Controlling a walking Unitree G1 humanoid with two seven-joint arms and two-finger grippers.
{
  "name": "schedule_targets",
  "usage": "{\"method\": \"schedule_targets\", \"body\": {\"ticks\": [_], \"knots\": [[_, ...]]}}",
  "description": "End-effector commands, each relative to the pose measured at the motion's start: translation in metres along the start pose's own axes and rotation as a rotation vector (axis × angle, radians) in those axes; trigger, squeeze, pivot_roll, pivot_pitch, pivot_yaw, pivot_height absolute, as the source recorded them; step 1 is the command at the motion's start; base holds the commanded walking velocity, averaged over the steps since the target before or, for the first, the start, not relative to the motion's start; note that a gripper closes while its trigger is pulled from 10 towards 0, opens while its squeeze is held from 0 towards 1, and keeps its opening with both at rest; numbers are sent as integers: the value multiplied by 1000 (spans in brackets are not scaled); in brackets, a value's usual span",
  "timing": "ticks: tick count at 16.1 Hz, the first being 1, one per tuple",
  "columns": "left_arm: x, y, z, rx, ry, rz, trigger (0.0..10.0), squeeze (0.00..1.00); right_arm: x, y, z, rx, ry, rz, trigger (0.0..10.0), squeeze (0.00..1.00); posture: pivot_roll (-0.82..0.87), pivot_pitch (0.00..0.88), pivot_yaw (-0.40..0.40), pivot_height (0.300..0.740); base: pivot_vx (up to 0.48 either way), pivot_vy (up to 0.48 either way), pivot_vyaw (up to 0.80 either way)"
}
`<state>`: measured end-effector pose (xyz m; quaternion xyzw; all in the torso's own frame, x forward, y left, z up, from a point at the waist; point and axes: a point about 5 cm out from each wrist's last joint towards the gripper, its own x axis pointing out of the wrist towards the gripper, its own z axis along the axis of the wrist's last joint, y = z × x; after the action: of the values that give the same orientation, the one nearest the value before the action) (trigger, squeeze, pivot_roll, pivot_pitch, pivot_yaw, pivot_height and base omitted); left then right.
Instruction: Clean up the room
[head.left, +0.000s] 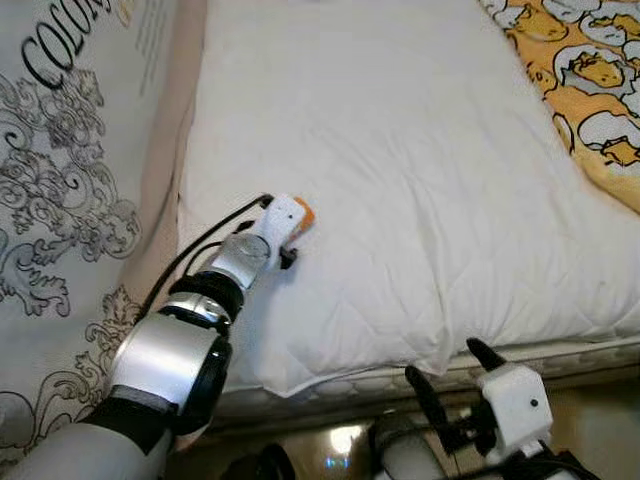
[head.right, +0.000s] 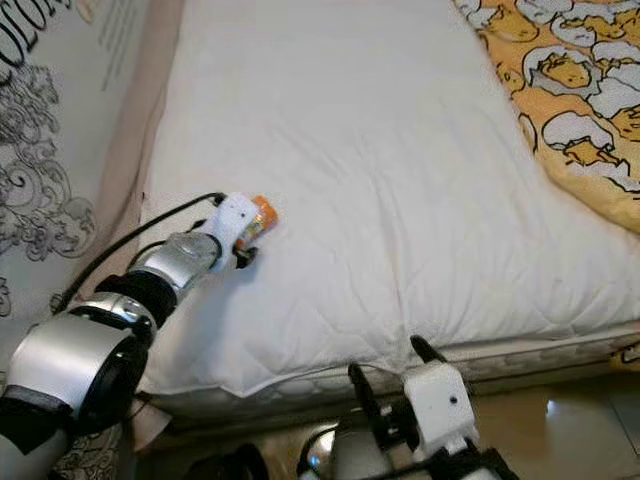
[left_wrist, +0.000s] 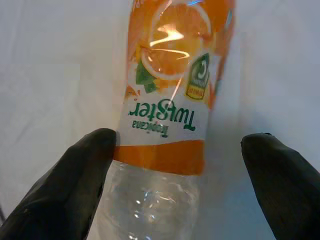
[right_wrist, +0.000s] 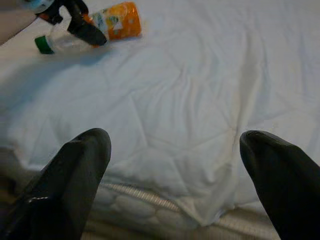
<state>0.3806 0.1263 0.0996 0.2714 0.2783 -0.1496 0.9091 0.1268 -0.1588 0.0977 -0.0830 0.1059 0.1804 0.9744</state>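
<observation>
A clear plastic bottle (left_wrist: 170, 100) with an orange Tropicana Twister label lies on its side on the white duvet (head.left: 400, 150), near the duvet's left edge. The right wrist view shows the bottle's green cap (right_wrist: 42, 44). My left gripper (head.left: 290, 235) hovers right over the bottle, open, with one black finger (left_wrist: 85, 165) at the bottle's side and the other finger (left_wrist: 280, 170) a gap away. My right gripper (head.left: 450, 365) stands open and holds nothing, low at the near edge of the bed.
A yellow cartoon-print blanket (head.left: 590, 70) covers the bed's far right. A grey ornate-patterned mattress (head.left: 60, 180) lies along the left. The quilted mattress edge (head.left: 560, 355) runs under the duvet, with glossy floor (head.left: 600, 420) below.
</observation>
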Motion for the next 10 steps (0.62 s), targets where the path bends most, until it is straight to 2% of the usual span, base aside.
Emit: {"method": "schedule_targets", "body": {"ticks": [1, 2, 3, 4, 10], "knots": [[1, -2, -25, -21, 86, -1, 10000, 0, -7, 3, 2, 14, 16, 17, 10000, 0, -498, 264, 85, 736, 0, 0, 0], [1, -1, -28, -13, 95, 8, 10000, 0, -9, 4, 2, 15, 25, 19, 10000, 0, -499, 265, 86, 736, 0, 0, 0], [1, -1, -30, -17, 98, 5, 941, 0, -10, 4, 2, 17, 32, 18, 10000, 0, -501, 267, 82, 736, 0, 0, 0], [1, -1, -33, -15, 103, 3, 0, 0, -11, 5, 2, 17, 36, 18, 10000, 0, -500, 269, 82, 736, 0, 0, 0], [1, -7, -54, -55, 127, -21, 0, 0, 6, 2, 0, 20, 31, 16, 10000, 0, -451, 228, 81, 736, 0, 0, 0]]}}
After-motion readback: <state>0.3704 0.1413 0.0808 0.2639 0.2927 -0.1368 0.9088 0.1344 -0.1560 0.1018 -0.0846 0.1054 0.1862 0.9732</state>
